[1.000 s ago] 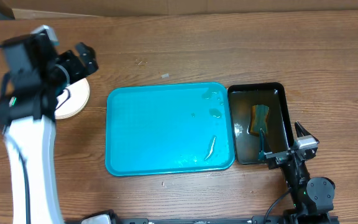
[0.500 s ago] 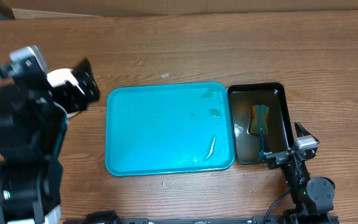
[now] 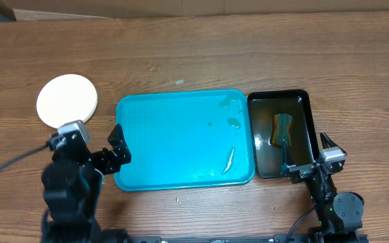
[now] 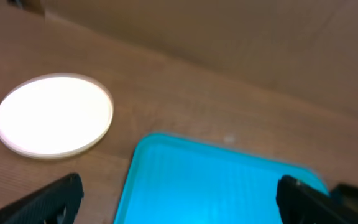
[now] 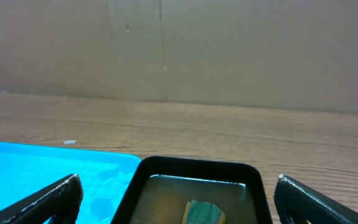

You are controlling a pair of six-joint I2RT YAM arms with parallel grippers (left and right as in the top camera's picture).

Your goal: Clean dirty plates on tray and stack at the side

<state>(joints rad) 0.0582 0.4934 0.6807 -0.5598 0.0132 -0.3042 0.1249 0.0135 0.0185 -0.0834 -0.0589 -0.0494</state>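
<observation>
The plates [image 3: 66, 100] sit in one stack on the wood at the far left, a white one on top; the stack also shows in the left wrist view [image 4: 53, 114]. The turquoise tray [image 3: 181, 142] lies in the middle with no plates on it, only wet streaks; its left part shows in the left wrist view [image 4: 216, 186]. My left gripper [image 3: 112, 154] is open and empty over the tray's left edge, its fingertips at the frame's bottom corners [image 4: 178, 198]. My right gripper [image 3: 307, 158] is open and empty at the black tub's near end [image 5: 178, 199].
A black tub [image 3: 281, 135] of murky water holds a yellow-green sponge [image 3: 282, 128] to the right of the tray. The sponge also shows in the right wrist view [image 5: 202, 213]. A cardboard wall stands behind the table.
My left arm has pulled back from the plate stack toward the near edge, and its gripper now hangs over the tray's left rim. The stack is uncovered. The right arm has not moved.
</observation>
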